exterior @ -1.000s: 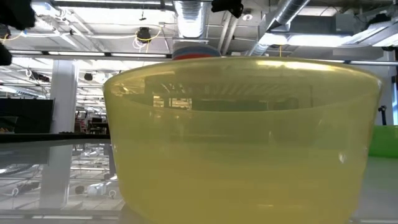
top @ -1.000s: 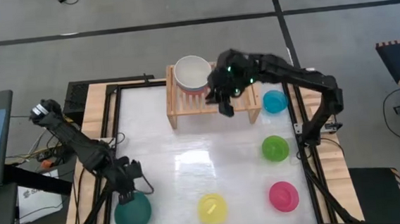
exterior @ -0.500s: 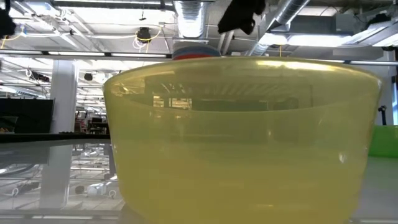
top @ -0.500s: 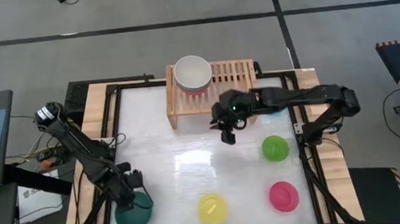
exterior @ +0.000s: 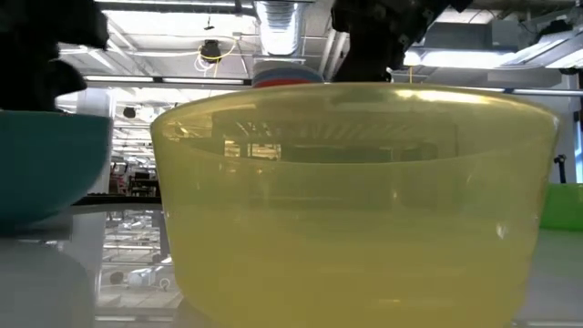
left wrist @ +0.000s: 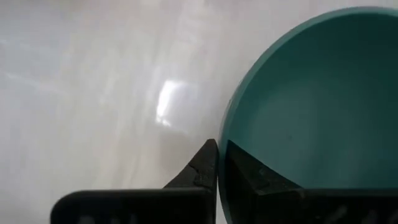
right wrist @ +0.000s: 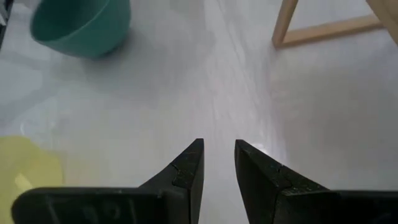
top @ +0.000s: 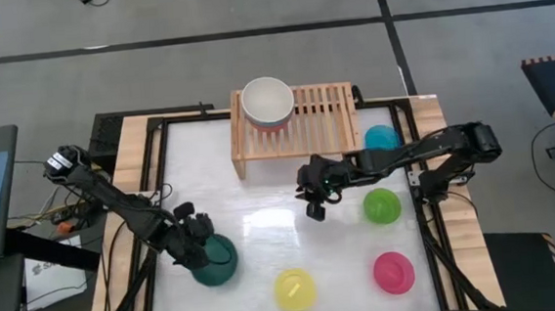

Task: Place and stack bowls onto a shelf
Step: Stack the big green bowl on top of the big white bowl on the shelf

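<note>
Bowls are listed first. A teal bowl [top: 213,259] is gripped at its rim by the left gripper [top: 197,242], whose fingers are clamped on the wall, one inside and one outside, as seen in the left wrist view [left wrist: 214,165]. This bowl is found over the front left part of the table [top: 262,215]; in the low view it is seen raised at the left edge [exterior: 46,164].

A yellow bowl [top: 295,290] is set at the front centre, and it fills most of the low view [exterior: 355,200]. A pink bowl [top: 393,272] is placed at the front right. A lime green bowl [top: 382,205] is placed behind the pink one, on the right side. A cyan bowl [top: 381,137] is set further back, just beside the right leg of the shelf [top: 319,113].

A white bowl [top: 267,100] is stacked on the left end of the wooden shelf; a red rim shows beneath it.

The right gripper [top: 312,200] is held above the table centre, between the shelf and the yellow bowl. Its fingers [right wrist: 186,171] are parted by a narrow gap, and nothing is held between them.
</note>
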Motion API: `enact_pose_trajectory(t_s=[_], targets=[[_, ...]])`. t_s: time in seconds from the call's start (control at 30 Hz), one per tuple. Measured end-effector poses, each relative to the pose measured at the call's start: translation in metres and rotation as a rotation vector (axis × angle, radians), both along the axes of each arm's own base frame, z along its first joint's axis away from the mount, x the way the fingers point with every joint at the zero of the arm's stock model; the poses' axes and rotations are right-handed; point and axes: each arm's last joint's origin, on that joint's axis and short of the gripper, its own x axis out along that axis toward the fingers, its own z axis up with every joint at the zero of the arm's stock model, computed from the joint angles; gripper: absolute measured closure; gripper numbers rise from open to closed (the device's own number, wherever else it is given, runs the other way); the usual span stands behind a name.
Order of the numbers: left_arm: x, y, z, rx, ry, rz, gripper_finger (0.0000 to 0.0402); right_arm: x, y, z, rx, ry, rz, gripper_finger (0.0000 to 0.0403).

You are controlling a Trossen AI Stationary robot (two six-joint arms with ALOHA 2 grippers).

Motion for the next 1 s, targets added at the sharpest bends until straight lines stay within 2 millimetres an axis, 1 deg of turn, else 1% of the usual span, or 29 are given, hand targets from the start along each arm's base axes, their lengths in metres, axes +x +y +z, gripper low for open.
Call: enact_pose_trajectory(t_s=[0.07, 0.2, 0.3, 0.4, 0.5, 0.57, 0.67, 0.8, 0.9, 1.0], targets=[[0.005, 0.0, 0.009, 0.03, -0.046, 0.0, 0.0401, 0.0, 0.002, 0.001, -0.001, -0.011, 0.005, 0.0275], [0.014, -0.003, 0.027, 0.088, -0.171, 0.007, 0.0401, -0.004, 0.003, 0.01, -0.012, -0.043, -0.005, 0.0247], [0.02, -0.009, 0.038, 0.084, -0.257, -0.013, 0.0401, -0.015, 0.003, 0.017, -0.049, -0.029, -0.035, 0.0223], [0.023, -0.014, 0.042, 0.068, -0.304, -0.043, 0.0401, -0.028, 0.005, 0.029, -0.107, -0.035, -0.092, 0.0201], [0.025, -0.016, 0.043, 0.081, -0.343, -0.037, 0.0401, -0.042, 0.012, 0.039, -0.177, -0.056, -0.155, 0.0188], [0.025, -0.015, 0.044, 0.118, -0.377, 0.004, 0.0401, -0.05, 0.018, 0.038, -0.203, -0.099, -0.177, 0.0183], [0.028, -0.012, 0.047, 0.142, -0.454, 0.114, 0.0401, -0.06, 0.023, 0.034, -0.177, -0.18, -0.171, 0.0182], [0.037, -0.005, 0.052, 0.16, -0.508, 0.143, 0.0401, -0.063, 0.025, 0.031, -0.14, -0.275, -0.15, 0.0182], [0.047, 0.003, 0.056, 0.166, -0.549, 0.166, 0.0401, -0.058, 0.027, 0.041, -0.138, -0.328, -0.103, 0.0182], [0.055, 0.014, 0.058, 0.183, -0.565, 0.199, 0.0401, -0.049, 0.029, 0.056, -0.168, -0.359, -0.064, 0.0182]])
